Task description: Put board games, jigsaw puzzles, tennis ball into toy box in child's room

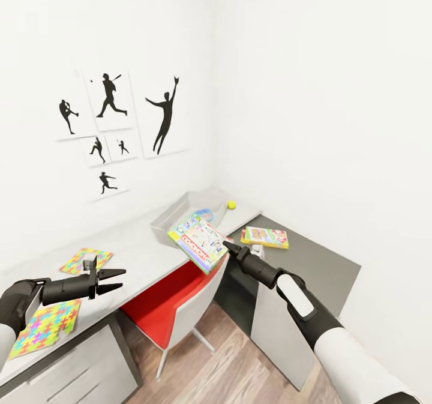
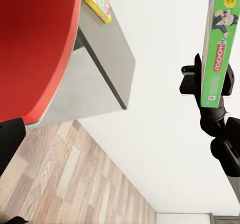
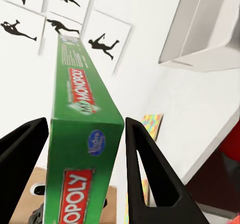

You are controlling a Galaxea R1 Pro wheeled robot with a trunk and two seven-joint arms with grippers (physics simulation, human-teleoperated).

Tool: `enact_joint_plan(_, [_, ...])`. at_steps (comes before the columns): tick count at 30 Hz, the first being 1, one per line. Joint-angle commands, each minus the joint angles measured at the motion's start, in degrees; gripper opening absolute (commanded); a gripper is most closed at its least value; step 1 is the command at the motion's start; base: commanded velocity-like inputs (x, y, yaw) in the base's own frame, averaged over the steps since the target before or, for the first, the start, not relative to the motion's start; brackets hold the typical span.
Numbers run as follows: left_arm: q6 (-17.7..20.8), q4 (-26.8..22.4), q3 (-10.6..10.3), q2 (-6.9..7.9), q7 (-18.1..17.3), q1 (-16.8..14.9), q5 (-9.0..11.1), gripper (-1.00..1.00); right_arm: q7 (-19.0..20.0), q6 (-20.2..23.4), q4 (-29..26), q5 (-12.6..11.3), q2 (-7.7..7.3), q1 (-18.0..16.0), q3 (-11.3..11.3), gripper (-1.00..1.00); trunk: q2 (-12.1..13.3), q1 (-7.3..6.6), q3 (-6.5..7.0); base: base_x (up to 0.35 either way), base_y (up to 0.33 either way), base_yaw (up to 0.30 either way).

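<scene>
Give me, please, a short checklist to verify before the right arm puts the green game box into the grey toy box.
1. Grip: right gripper has the green-edged board game between its fingers: ok.
2. Toy box on the table, open top: ok.
3. Game over the box: it overhangs the table edge above the red chair: not ok.
4. Room inside the box: something colourful already lies there: cannot tell.
5. Left gripper open, away from the path: ok.
6. Tennis ball beside the box, outside: not ok.

Glossy printed cardboard board game (image 3: 80,149); wood-grain floor (image 2: 60,179)
</scene>
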Motion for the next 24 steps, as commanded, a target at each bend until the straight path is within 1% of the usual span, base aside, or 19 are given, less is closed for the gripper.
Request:
enact_joint_plan(1, [0.6, 0.0, 0.1, -0.02, -0.3, -0.1, -0.3, 1.00, 0.0, 0.3, 0.0, -0.5, -0.02, -0.1, 0.0, -1.00, -0.1, 0.05, -0.06, 0.098, -0.068, 0.222])
enact_joint_plan(19, [0.6, 0.0, 0.1, -0.02, -0.3, -0.1, -0.3, 1.00, 0.1, 0.3, 0.0, -0.5, -0.02, 0.0, 0.1, -1.00, -0.1, 0.05, 1.05, 0.010, -0.007, 0.228])
enact_joint_plan(24, [0.6, 0.0, 0.1, -0.02, -0.3, -0.1, -0.3, 1.00, 0.1, 0.3, 0.0, -0.5, -0.01, 0.0, 0.0, -1.00, -0.1, 0.05, 1.08, 0.033, -0.011, 0.058])
